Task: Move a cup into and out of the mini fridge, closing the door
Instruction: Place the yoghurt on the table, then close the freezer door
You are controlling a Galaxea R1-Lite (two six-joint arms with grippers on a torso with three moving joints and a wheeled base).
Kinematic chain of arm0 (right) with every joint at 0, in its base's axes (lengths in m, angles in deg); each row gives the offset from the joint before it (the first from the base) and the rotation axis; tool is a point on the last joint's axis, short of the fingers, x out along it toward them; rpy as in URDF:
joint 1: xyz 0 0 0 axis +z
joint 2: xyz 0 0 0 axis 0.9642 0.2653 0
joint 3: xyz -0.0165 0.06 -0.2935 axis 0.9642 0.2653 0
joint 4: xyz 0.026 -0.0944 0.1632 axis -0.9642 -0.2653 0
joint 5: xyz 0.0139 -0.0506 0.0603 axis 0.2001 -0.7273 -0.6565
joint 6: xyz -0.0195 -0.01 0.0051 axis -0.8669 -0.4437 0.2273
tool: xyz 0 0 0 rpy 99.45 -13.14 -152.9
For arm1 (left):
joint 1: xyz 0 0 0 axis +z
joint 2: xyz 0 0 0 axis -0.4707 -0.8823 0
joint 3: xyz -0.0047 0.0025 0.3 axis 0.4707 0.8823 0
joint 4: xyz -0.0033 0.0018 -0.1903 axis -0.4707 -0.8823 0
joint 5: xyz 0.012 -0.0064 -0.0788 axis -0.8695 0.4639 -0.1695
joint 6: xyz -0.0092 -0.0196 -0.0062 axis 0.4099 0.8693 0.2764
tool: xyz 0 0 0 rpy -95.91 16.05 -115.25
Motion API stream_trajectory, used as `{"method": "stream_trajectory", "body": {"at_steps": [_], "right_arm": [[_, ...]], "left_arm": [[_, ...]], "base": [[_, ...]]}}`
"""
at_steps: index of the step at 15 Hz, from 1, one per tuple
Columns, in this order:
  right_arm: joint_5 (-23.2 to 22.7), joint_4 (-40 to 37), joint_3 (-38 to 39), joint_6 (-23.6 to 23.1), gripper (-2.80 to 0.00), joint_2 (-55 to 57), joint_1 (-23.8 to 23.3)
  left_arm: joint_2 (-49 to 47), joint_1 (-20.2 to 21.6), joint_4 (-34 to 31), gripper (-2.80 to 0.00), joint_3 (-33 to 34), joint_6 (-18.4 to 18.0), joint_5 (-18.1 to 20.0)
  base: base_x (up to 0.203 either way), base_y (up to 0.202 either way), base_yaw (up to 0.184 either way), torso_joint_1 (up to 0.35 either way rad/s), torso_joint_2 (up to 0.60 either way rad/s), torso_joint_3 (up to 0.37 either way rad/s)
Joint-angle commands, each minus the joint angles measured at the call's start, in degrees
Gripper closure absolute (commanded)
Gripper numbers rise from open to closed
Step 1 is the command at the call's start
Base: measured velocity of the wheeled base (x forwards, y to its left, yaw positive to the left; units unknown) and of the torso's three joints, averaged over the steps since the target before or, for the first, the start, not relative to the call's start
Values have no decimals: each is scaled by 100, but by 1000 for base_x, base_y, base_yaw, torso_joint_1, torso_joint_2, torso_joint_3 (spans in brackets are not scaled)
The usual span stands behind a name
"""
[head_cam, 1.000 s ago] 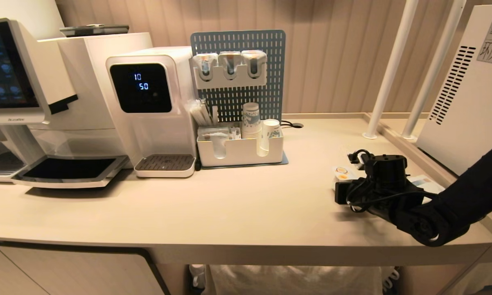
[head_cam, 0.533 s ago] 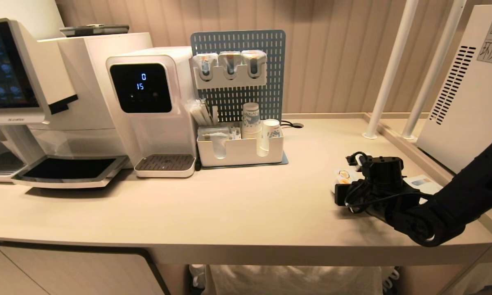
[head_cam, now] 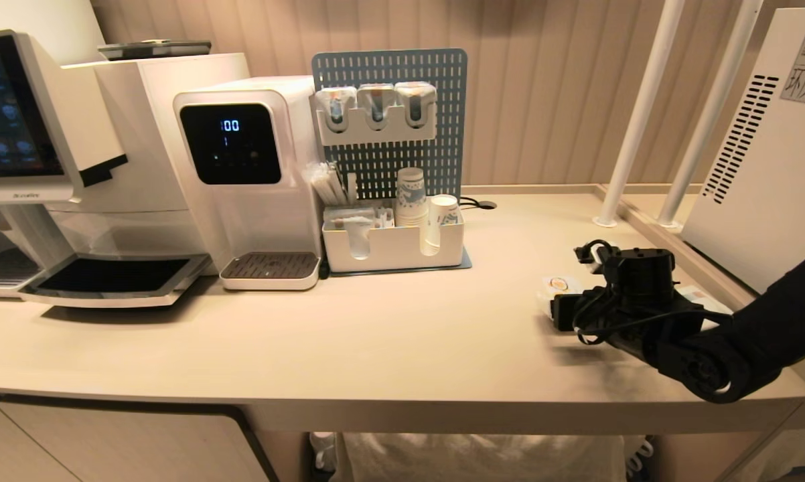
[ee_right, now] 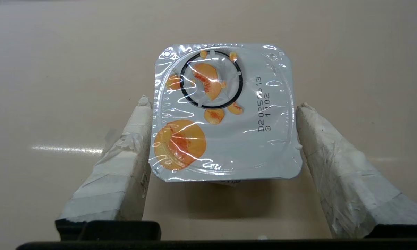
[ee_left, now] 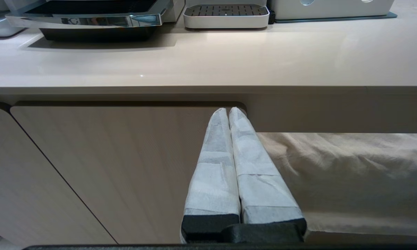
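Observation:
The cup, small and white with a peach-printed foil lid, stands on the beige counter at the right. My right gripper is open, with one taped finger on each side of the lid and nothing gripped. In the head view the cup shows just left of the black right wrist. The mini fridge shows only its white vented side at the far right; its door is out of view. My left gripper is shut and parked below the counter edge, facing a cabinet front.
A coffee machine and a water dispenser stand at the back left. A white organiser with paper cups sits under a blue pegboard. Two white poles rise near the fridge. A card lies beside the wrist.
The right gripper's fingers have spread open off the cup, which stays on the counter. The right wrist has shifted slightly towards the fridge. The left arm has not moved.

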Motion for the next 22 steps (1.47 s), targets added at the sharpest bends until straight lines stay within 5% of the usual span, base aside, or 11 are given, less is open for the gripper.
{"method": "stream_trajectory", "body": {"at_steps": [1,7,8,14,22], "right_arm": [[-6,-160,62,6,-280,-427,-1],[26,-876,295,11,-280,-1157,-7],[3,-903,369,1,0,-1326,-7],[34,-1520,880,-156,0,-2628,-24],[503,-4627,1329,-150,0,-5248,-50]], "left_arm": [[-9,0,4,0,0,-2,5],[-9,0,4,0,0,-2,-1],[-9,0,4,0,0,-2,0],[-9,0,4,0,0,-2,-1],[-1,0,4,0,0,-2,-1]], "base": [[0,0,0,0,0,0],[0,0,0,0,0,0],[0,0,0,0,0,0],[0,0,0,0,0,0],[0,0,0,0,0,0]]}}
